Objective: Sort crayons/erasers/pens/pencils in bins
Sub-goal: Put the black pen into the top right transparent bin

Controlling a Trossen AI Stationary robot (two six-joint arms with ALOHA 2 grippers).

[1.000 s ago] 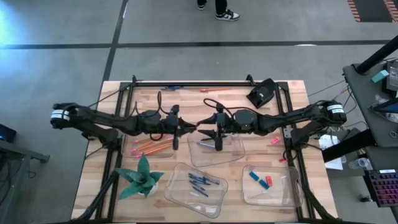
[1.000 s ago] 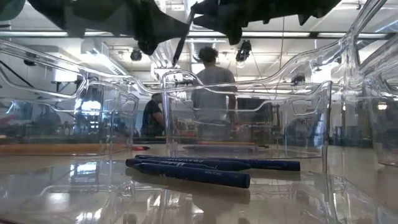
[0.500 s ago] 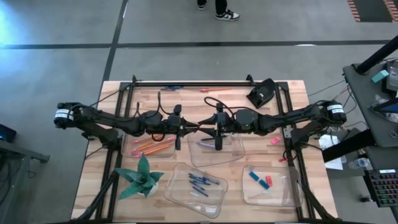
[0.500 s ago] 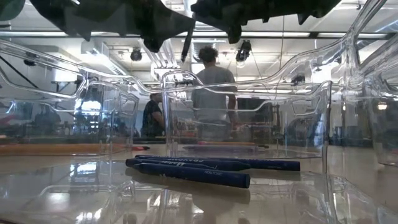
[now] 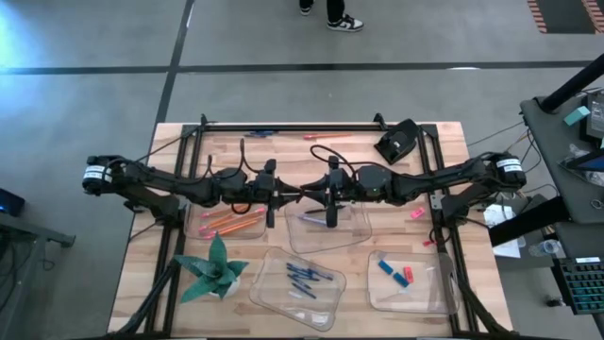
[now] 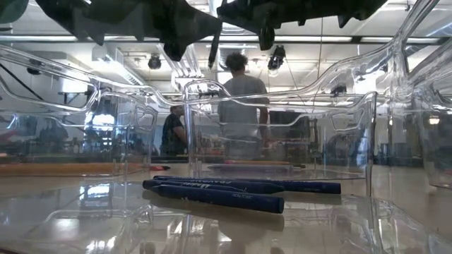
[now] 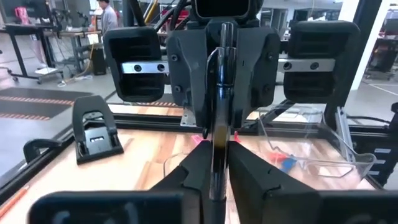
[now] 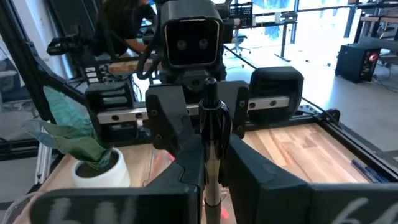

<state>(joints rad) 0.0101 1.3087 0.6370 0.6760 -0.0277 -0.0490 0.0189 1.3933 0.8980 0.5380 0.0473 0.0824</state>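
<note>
A dark pen [image 6: 214,46] stands nearly upright in the air between my two grippers, over the far edge of the middle bin [image 5: 351,234]. My left gripper [image 5: 286,195] reaches in from the table's left and my right gripper [image 5: 316,195] from the right. Both are shut on the pen, fingertips facing each other. Orange pencils lie in the left bin [image 5: 231,223]. Blue crayons lie in the near bin [image 5: 300,277]. Blue and red erasers lie in the right bin [image 5: 396,274]. My left gripper [image 7: 216,155] pinches the pen's shaft [image 7: 218,134] between its two fingers, coming level from the table's left and lying across it. The pen stands upright and lifted clear. My right gripper [image 8: 211,155] pinches the same shaft [image 8: 211,127], level from the table's right, across it. The pen's top end [image 8: 211,81] rises above the fingers and its lower end [image 6: 210,65] hangs below.
A green potted plant [image 5: 215,269] stands near the front left. A black holder [image 5: 396,142] sits at the far right. Loose erasers [image 5: 416,213] lie by the right frame rail, and a pencil [image 5: 326,138] and a pen [image 5: 260,134] at the far edge. A person stands beyond the table.
My left gripper has gone a little toward the table's right edge with the pen. The pen has swung from tilted to nearly upright. My right gripper's fingers have shut on it.
</note>
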